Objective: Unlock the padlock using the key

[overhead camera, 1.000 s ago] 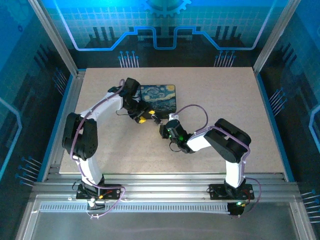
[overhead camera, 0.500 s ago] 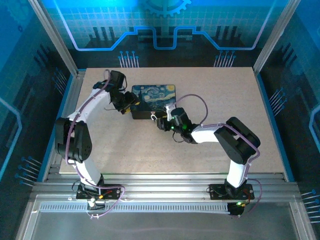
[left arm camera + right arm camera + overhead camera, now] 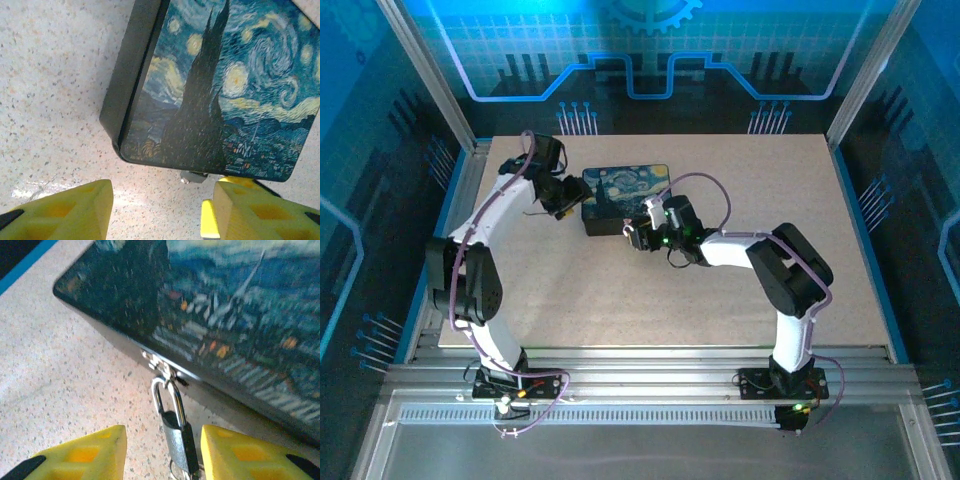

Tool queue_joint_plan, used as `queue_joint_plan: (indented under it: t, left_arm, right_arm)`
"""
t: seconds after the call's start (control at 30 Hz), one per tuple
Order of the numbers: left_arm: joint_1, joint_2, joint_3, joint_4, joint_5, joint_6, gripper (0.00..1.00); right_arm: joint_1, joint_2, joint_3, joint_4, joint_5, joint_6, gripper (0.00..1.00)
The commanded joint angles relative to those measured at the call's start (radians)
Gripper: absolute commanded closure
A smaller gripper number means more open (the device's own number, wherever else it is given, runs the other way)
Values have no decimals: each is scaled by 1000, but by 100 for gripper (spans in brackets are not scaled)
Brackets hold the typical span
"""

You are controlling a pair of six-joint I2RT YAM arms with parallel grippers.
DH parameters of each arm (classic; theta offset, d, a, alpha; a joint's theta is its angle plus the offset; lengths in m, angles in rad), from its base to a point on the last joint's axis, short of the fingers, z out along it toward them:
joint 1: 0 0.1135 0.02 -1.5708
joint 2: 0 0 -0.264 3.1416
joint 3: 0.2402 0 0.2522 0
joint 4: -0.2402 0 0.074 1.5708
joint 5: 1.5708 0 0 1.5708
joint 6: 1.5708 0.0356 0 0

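Note:
The padlock [image 3: 179, 440], dark-bodied with a silvery shackle, hangs by its shackle from the small hasp [image 3: 156, 362] on the front wall of the dark painted box [image 3: 225, 300]. It hangs between the yellow fingers of my open right gripper [image 3: 162, 456], nearer the right finger and apart from both. A thin ring peeks out below the padlock's lower end; the key itself is hidden. My left gripper [image 3: 160, 212] is open over bare table at the box's [image 3: 225, 90] near left corner, holding nothing. From above, the left gripper [image 3: 568, 205] and right gripper [image 3: 638, 236] flank the box's front.
The box [image 3: 625, 190] sits mid-table toward the back. A speckled beige tabletop [image 3: 770, 180] stretches wide to the right and front. Metal frame rails border the table, and purple cables run along both arms.
The left arm swung left and back, away from the box's front to its left corner. The right gripper advanced up to the box's front, around the padlock.

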Motion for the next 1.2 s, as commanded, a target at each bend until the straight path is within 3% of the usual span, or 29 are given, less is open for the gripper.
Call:
queue_joint_plan:
  t: [0.0,0.13,0.3,0.53,1.17]
  left_arm:
    - [9,14,30,17,-52,38,44]
    - [9,43,31,60,-64,48,44]
    - [9,76,40,98,-100,63,44]
    - [8,107,71,138,-100,90,44]
    - [-4,151,-11,269,-97,212,43]
  right_arm:
    - [-8,37,7,-28,-50,10,57]
    - [-10,66,10,-1,-59,38,59]
    - [-25,101,8,67,-92,105,69]
    - [-68,139,-65,305,-218,266,83]
    - [-108,229,-163,888,-359,698,94]
